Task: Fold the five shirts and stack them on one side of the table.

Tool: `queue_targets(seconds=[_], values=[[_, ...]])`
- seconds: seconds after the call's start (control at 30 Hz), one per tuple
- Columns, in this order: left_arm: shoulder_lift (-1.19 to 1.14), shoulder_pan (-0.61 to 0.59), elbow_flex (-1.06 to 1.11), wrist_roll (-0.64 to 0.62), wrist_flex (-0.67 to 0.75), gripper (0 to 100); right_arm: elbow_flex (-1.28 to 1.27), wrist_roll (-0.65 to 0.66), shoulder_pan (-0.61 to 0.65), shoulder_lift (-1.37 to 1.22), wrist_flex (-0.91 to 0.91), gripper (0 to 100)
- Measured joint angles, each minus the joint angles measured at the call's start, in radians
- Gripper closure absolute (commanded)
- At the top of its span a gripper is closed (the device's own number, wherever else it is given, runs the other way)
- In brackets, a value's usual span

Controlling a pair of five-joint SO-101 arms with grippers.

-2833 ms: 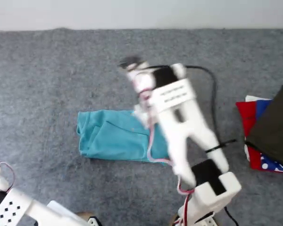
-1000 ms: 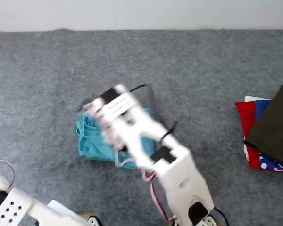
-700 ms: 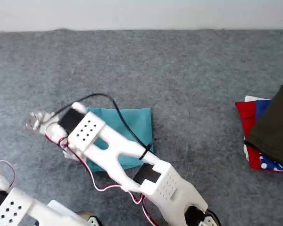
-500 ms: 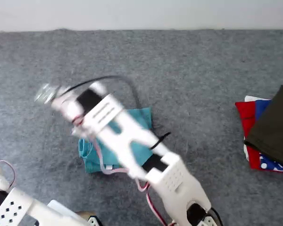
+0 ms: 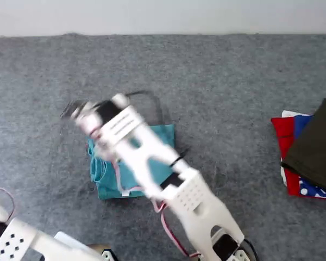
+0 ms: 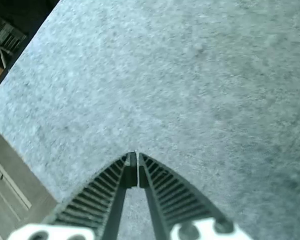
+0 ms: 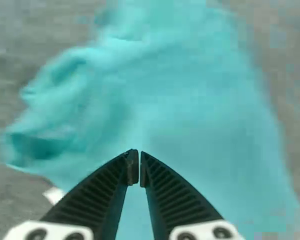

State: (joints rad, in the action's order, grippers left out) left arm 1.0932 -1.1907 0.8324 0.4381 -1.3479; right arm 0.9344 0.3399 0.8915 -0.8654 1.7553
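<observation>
A teal shirt lies folded on the grey carpeted table, left of centre, with its middle hidden under my right arm. That arm reaches from the front edge diagonally across the shirt. Its gripper hangs over the shirt's left part. In the right wrist view the gripper is shut and empty, with the rumpled teal shirt below it. My left gripper is shut and empty over bare carpet; its arm rests at the front left corner.
A stack of folded shirts sits at the right edge: a dark olive one on top, with red and blue ones beneath. In the left wrist view the table's edge runs close by.
The teal shirt has gone from a wide rectangle to a narrower fold. My right arm swung left over it, and its gripper then moved from the shirt's left side in over the cloth.
</observation>
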Motion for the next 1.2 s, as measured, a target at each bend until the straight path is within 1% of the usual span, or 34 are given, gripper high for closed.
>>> queue_targets(seconds=[0.13, 0.23, 0.3, 0.4, 0.53, 0.67, 0.73, 0.8, 0.93, 1.0, 1.1, 1.2], values=[[0.000, -0.040, 0.000, 0.000, 0.000, 98, 0.002, 0.000, 0.133, -0.043, 0.000, 98.9], [0.000, -0.052, 0.000, 0.000, 0.000, 98, 0.031, -0.002, 0.153, -0.041, 0.000, 99.0], [0.000, -0.052, 0.000, 0.000, 0.000, 98, 0.061, -0.032, 0.135, -0.021, 0.000, 99.0], [0.000, -0.052, 0.000, 0.000, 0.000, 98, 0.072, -0.074, 0.075, 0.081, 0.000, 98.7], [0.000, -0.052, 0.000, 0.000, 0.000, 98, -0.044, -0.089, -0.015, 0.258, 0.000, 97.9], [0.000, -0.052, 0.000, 0.000, 0.000, 98, -0.218, -0.130, -0.078, 0.423, 0.002, 88.8], [0.000, -0.052, 0.000, 0.000, 0.000, 98, -0.302, -0.187, -0.103, 0.499, 0.002, 83.6], [0.000, -0.052, 0.000, 0.000, 0.000, 98, -0.394, -0.287, -0.123, 0.557, 0.002, 79.0], [0.000, -0.052, 0.000, 0.000, 0.000, 98, -0.568, -0.585, -0.147, 0.618, 0.002, 67.8], [0.000, -0.052, 0.000, 0.000, 0.000, 98, -0.634, -0.698, -0.149, 0.623, 0.002, 61.8], [0.000, -0.052, 0.000, 0.000, 0.000, 98, -0.700, -0.770, -0.147, 0.617, -0.002, 55.6], [0.000, -0.052, 0.000, 0.000, 0.000, 98, -0.721, -0.798, -0.152, 0.551, -0.015, 55.3]])
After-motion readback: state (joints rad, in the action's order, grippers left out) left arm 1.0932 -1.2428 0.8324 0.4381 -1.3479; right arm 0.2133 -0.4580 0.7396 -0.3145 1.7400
